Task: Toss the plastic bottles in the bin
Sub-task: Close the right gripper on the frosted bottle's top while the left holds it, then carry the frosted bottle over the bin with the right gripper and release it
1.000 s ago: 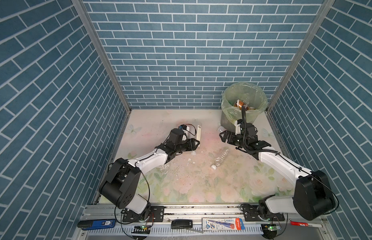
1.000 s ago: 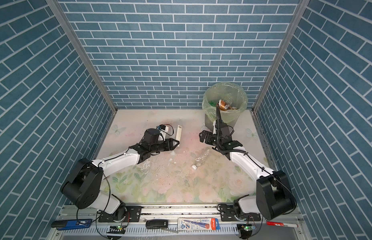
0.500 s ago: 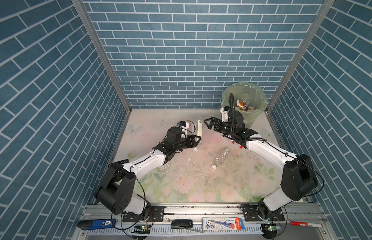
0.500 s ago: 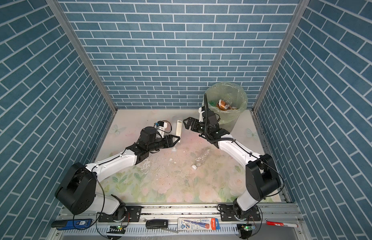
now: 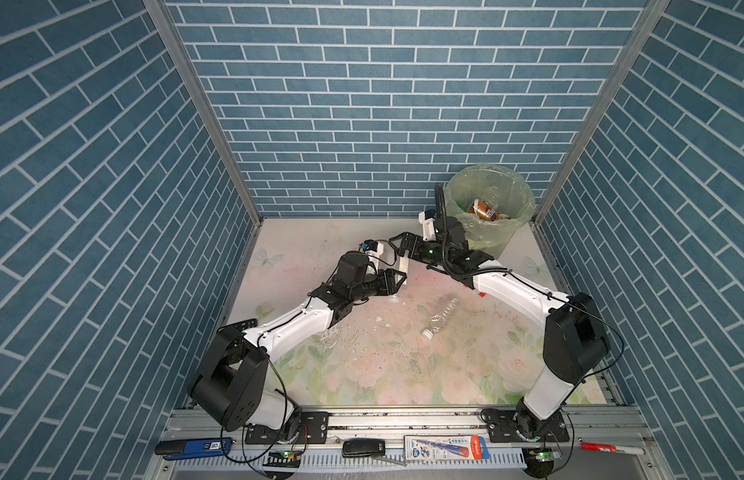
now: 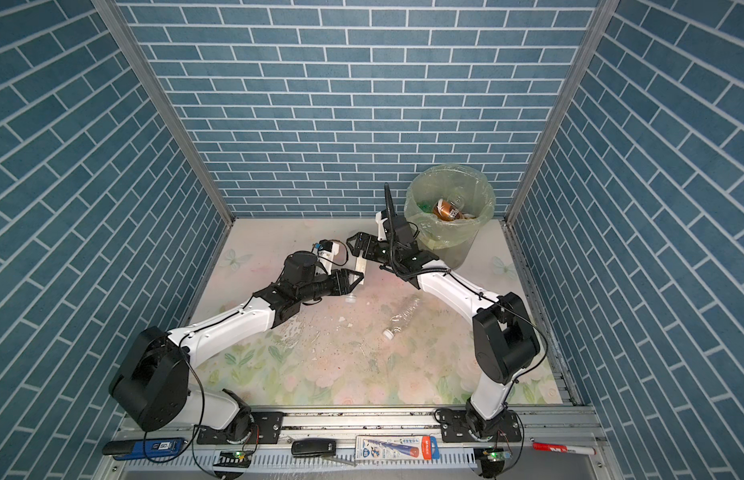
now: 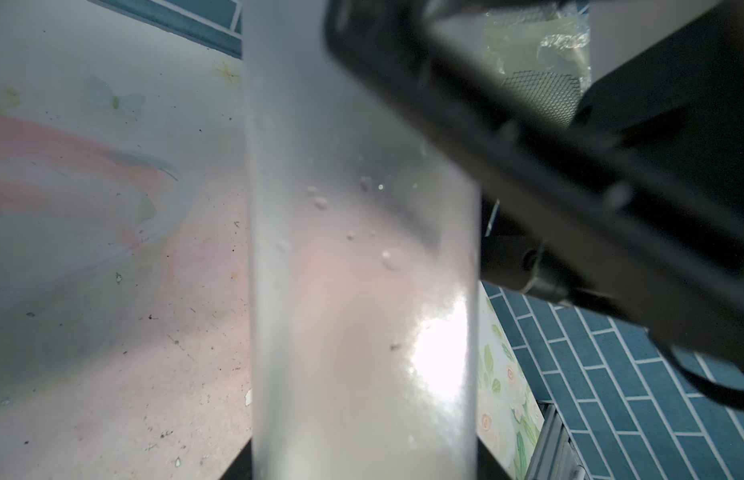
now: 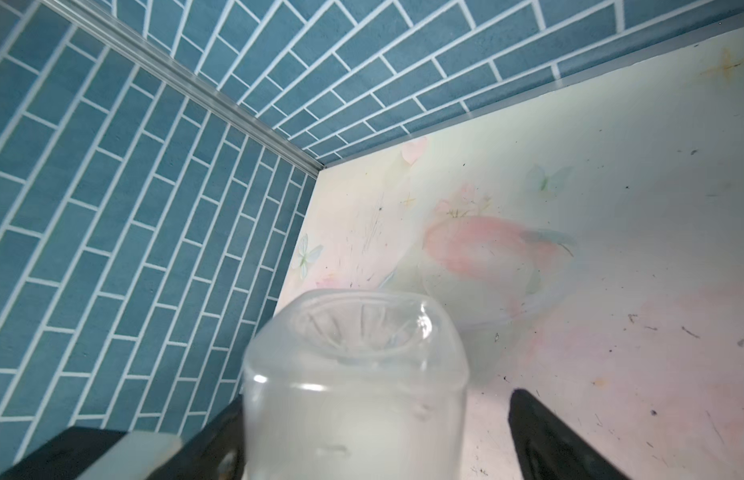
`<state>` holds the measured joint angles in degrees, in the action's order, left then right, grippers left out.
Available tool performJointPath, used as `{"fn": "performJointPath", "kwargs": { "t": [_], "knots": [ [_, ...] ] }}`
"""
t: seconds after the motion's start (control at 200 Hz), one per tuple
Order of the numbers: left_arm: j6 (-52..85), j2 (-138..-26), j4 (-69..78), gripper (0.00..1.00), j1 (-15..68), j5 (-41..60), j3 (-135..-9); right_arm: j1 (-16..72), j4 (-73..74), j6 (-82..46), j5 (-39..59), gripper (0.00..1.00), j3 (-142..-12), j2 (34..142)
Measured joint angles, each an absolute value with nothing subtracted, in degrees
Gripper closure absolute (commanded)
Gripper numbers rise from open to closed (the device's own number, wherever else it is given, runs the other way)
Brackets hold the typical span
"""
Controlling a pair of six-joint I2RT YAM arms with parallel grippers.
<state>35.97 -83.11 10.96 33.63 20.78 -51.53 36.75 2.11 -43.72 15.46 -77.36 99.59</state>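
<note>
Fingers of the left gripper [image 5: 400, 276] clamp the frosted bottle [image 5: 403, 264] at frame centre. Its long axis points up-frame between the right gripper [image 5: 401, 247]'s open jaws. The bin [image 5: 488, 232] stands upper right, nearer that arm.

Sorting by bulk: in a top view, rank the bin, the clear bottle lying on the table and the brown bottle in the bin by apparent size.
1. bin, by far.
2. clear bottle, lying flat.
3. brown bottle, though only part of it shows inside the bin, so this place is unsure.
</note>
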Motion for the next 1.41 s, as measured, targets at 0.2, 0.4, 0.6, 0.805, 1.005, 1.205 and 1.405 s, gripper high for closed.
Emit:
{"fn": "performJointPath", "kwargs": {
  "t": [0.2,0.4,0.6,0.805,1.005,1.205,1.405],
  "knots": [
    [35.2,-83.1,9.5,0.45,33.8,20.3,-51.8,37.3,1.8,-45.0,16.6,0.45,-78.5,100.9],
    [34.2,-82.8,9.1,0.32,33.8,19.2,-51.8,37.5,1.1,-45.6,16.5,0.64,-79.3,101.2],
    [33.2,-81.1,6.7,0.09,33.8,18.1,-51.9,37.1,-1.8,-44.0,16.2,0.67,-81.1,101.2],
    [31.7,-77.2,2.9,0.01,33.8,15.6,-52.4,35.5,-6.0,-40.8,15.5,0.68,-84.8,101.2],
    [30.2,-76.2,-0.3,0.01,33.8,14.1,-55.5,32.1,-12.2,-35.9,14.1,0.69,-91.4,100.8],
    [29.1,-77.5,-1.4,0.01,34.0,14.0,-63.4,27.1,-20.3,-29.2,11.3,0.71,-102.4,99.4],
    [28.0,-83.9,-1.0,0.01,35.4,14.7,-74.4,22.0,-27.8,-20.6,5.8,0.71,-120.1,98.3]
  ]
}}
